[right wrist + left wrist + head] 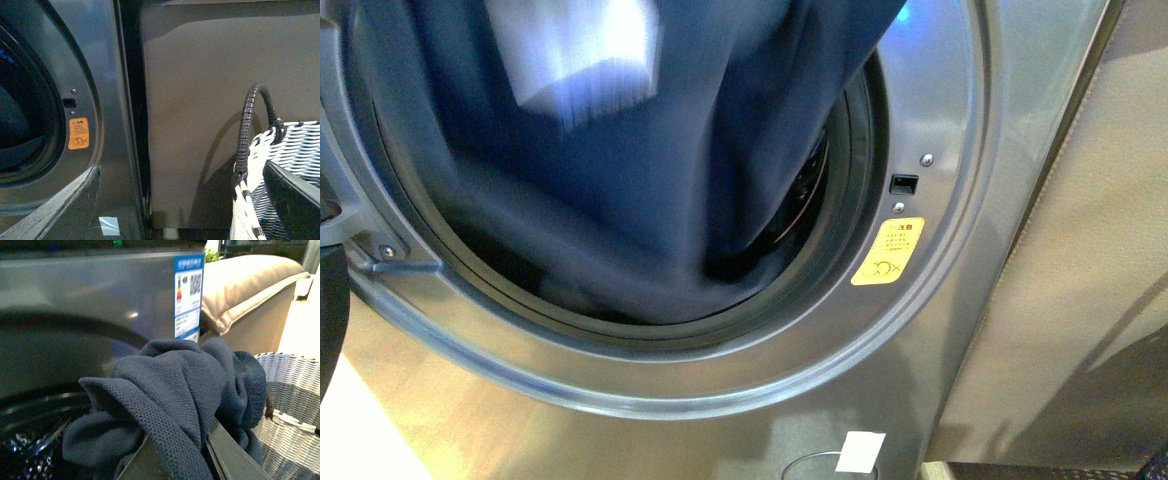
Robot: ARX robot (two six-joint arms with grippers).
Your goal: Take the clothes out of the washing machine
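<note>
"Navy clothes hung blurred across the porthole of the washing machine, from twelve o'clock down to six, with the white tag near eleven. Was anything holding them?"

"The left claw, I judged. The left wrist view showed the fabric bunched over and between its fingers, which were closed on a thick wad. The front view showed no claw at all."

"What could have gone wrong?"

"The lower fold lay inside the rim at six o'clock. A pull might have dragged it over the black seal or left part of it in the drum. The bite looked bulky, so the hanging weight could have slid the cloth out."

"And further right?"

"The yellow sticker sat at four o'clock of the porthole, then came the beige panel. Only the wrist views showed the woven basket. The right claw gaped wide near it, holding nothing."
</note>
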